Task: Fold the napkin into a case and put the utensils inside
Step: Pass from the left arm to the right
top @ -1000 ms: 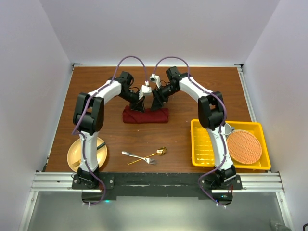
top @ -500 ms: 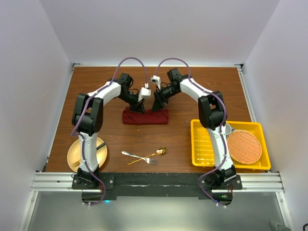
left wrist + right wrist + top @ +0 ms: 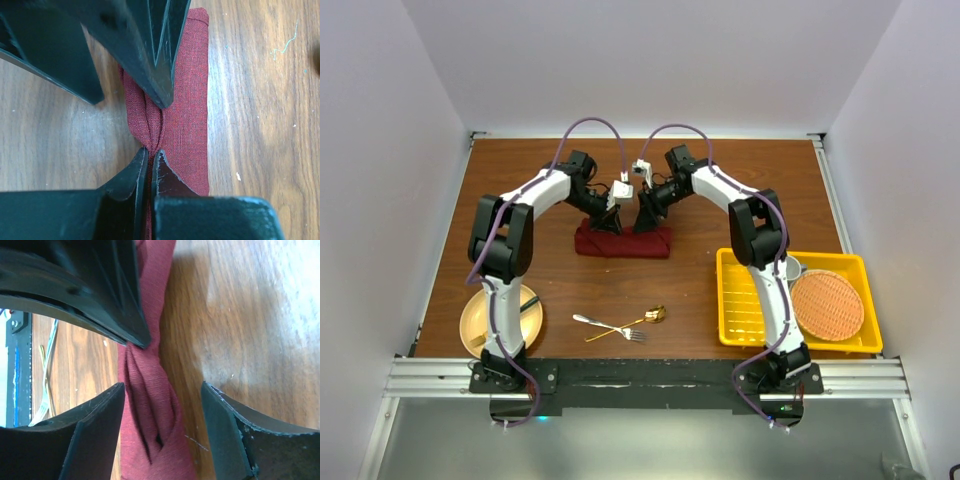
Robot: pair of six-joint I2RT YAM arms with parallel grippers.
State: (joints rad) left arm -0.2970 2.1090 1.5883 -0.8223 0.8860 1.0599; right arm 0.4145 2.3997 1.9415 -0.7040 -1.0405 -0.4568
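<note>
The maroon napkin (image 3: 622, 242) lies folded into a short strip at mid-table. My left gripper (image 3: 611, 222) is down on the strip's left part, shut on a raised pleat of the napkin (image 3: 185, 100); its tips (image 3: 150, 151) pinch the cloth. My right gripper (image 3: 646, 218) is close beside it, open, its jaws (image 3: 162, 390) straddling the bunched napkin (image 3: 150, 410) without pressing it. The silver fork (image 3: 592, 322) and gold spoon (image 3: 642, 321) lie crossed near the front edge, away from both grippers.
A tan plate (image 3: 476, 322) holding dark-handled cutlery sits front left beside the left arm's base. A yellow tray (image 3: 740, 305) at front right holds a round orange woven mat (image 3: 827, 303). White walls enclose the table on three sides.
My right gripper has shifted slightly left toward the left gripper and its jaws have narrowed a little. The napkin strip looks about the same. The left gripper keeps its pinch.
</note>
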